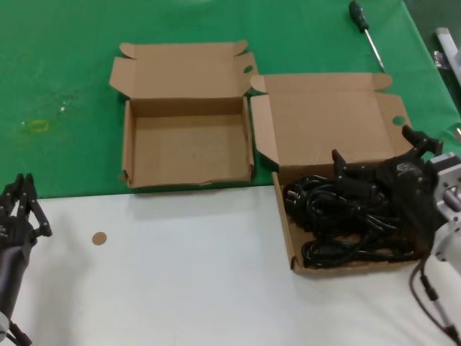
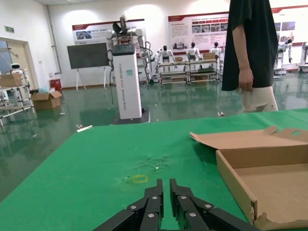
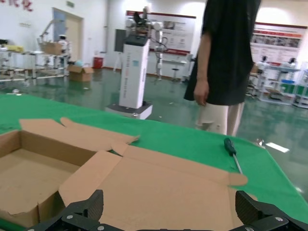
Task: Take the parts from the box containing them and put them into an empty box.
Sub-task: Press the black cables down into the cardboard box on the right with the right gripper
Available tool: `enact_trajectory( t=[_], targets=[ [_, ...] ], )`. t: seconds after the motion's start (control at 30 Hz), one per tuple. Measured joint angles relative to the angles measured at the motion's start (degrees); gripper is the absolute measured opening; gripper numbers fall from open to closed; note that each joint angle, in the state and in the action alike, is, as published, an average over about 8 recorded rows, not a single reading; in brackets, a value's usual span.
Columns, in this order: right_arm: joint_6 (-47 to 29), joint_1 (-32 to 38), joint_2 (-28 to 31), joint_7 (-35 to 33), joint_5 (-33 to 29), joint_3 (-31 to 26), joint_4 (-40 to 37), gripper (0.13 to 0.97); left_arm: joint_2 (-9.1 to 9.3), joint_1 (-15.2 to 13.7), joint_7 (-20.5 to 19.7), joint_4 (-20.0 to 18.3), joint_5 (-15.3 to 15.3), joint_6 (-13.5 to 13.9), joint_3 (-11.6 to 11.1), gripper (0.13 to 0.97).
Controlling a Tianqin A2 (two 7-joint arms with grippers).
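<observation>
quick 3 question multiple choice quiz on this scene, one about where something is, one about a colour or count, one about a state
1. Where is the screwdriver?
A. in the smaller box
B. on the green cloth beyond the larger box
C. in the left gripper

2. How many cardboard boxes are there?
A. one
B. two
C. three

3. How does the right gripper stand?
A. open over the cords
B. shut on the screwdriver
C. parked off the table

Answers: 1 B, it lies beyond the larger box. 2 B, the smaller box sits beside it. 3 A, spread fingers over the black cords; the left gripper waits apart.

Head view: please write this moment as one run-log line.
right gripper: open, over black coiled power cords in larger cardboard box | left gripper: shut, parked | smaller cardboard box: empty
</observation>
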Motion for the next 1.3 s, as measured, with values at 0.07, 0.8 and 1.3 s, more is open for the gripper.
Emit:
enact_trajectory(
  t=[0.07,0.8,1.3],
  targets=[
    [-0.55,0.46,2.86,0.91,0.67,-1.21,0.43,0.966,0.00,0.00,0.00,0.00,0.00,0.00,0.00,0.210],
    [-34.42,9.90,24.96,-5.95,-2.04,-2.55,-2.18,0.966,0.00,0.00,0.00,0.00,0.00,0.00,0.00,0.152],
    [-60.30,28.49,28.04,-22.02,-10.79,-9.99,-10.44,0.966,0.00,0.00,-0.02,0.00,0.01,0.00,0.00,0.152]
  ],
)
